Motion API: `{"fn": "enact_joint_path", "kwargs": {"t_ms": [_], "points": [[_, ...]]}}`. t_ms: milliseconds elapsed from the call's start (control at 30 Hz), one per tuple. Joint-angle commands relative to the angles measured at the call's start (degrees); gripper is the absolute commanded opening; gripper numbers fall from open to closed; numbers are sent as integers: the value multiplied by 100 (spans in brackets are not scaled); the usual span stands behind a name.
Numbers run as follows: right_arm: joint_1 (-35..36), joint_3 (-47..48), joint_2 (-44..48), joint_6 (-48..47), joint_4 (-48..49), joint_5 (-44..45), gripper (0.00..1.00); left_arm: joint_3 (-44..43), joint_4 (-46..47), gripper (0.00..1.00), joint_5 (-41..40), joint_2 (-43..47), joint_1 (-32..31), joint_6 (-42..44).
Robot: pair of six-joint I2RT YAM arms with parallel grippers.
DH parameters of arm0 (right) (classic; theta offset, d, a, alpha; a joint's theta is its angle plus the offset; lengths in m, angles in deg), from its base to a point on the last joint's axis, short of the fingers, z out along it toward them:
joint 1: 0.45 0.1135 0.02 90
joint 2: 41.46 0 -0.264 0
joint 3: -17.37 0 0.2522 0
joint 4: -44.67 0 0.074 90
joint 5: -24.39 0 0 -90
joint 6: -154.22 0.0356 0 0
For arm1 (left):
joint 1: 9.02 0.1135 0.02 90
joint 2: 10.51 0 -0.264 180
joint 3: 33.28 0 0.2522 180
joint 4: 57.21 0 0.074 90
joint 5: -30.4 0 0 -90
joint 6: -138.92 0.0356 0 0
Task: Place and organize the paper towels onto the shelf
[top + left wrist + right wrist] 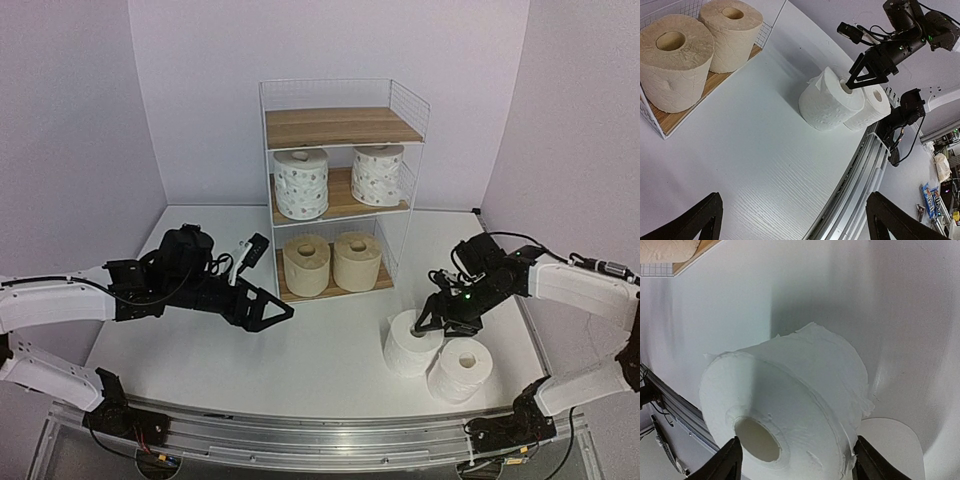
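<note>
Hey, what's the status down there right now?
Left fingers open, empty. Right fingers open over one plain white roll; second roll beside it. Dotted pair, beige pair shelved; top board bare. Nothing blocking.

The left gripper (pixel 272 312) is held above the table at a slant, jaws spread wide; the right gripper (pixel 428 322) is angled downward, jaws parted.

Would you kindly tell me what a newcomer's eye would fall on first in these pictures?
A tall white wire shelf with wooden boards stands at the table's far side, two dotted white paper rolls on its middle tier, two beige rolls on the bottom. Near the front right, two plain white paper rolls sit side by side on the table, the right arm's fingers over the one nearer the shelf.
</note>
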Motion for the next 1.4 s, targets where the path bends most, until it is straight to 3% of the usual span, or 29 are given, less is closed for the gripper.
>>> {"fn": "enact_joint_path", "kwargs": {"t_ms": [0,133,267,433,733,967,1367], "points": [[28,44,-307,-105,-70,73,61,-105,254,100,167,-114,-5,101],[27,144,-460,-121,-77,-135,36,-185,257,100,364,-213,-6,271],[40,442,-315,-12,-240,-355,25,-330,278,100,685,-377,-102,711],[78,1089,-356,378,-785,-1246,21,-985,211,100,-436,-845,-1095,1484],[374,2135,-495,1502,-1275,-2061,24,-1593,1086,100,-882,-1893,-1456,1701],[502,2541,-552,1974,-1363,-2296,21,-1968,1487,100,-1966,-2372,-1792,2040],[625,2777,-788,1819,-1466,-2497,20,-2475,1645,100,-1622,-2899,-1854,2208]]}}
